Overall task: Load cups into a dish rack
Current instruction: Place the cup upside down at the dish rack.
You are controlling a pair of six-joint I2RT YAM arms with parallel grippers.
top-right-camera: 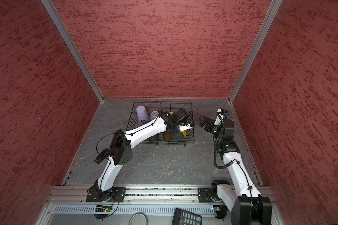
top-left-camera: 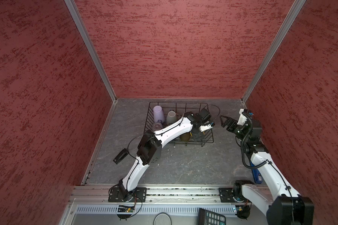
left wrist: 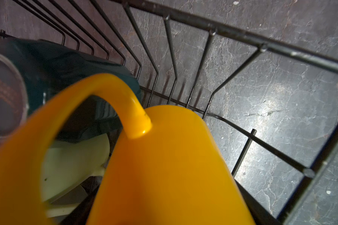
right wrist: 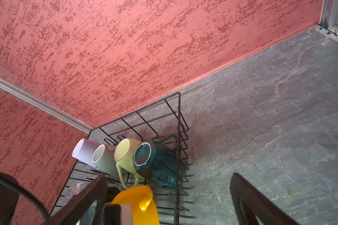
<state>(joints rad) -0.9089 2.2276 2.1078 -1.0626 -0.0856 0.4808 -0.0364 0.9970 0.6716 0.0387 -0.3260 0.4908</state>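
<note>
One yellow mug (left wrist: pixel 164 165) is inside the dish rack's (top-left-camera: pixel 180 102) near right corner, grasped by the left pincer (top-left-camera: pixel 198 135). Right pincer (top-left-camera: pixel 223 121) hangs released just right of the rack, above the desk (top-left-camera: pixel 183 165)

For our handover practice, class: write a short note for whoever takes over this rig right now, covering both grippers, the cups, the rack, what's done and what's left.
Left gripper: down in the rack at the yellow mug; jaws hidden, grip unclear.
Right gripper: open, empty, beside the rack.
Done: lilac tumbler, grey mug, green mug, teal mug, clear glass and brown glass sit in the rack.
Likely left: seat the yellow mug, pull clear.
</note>
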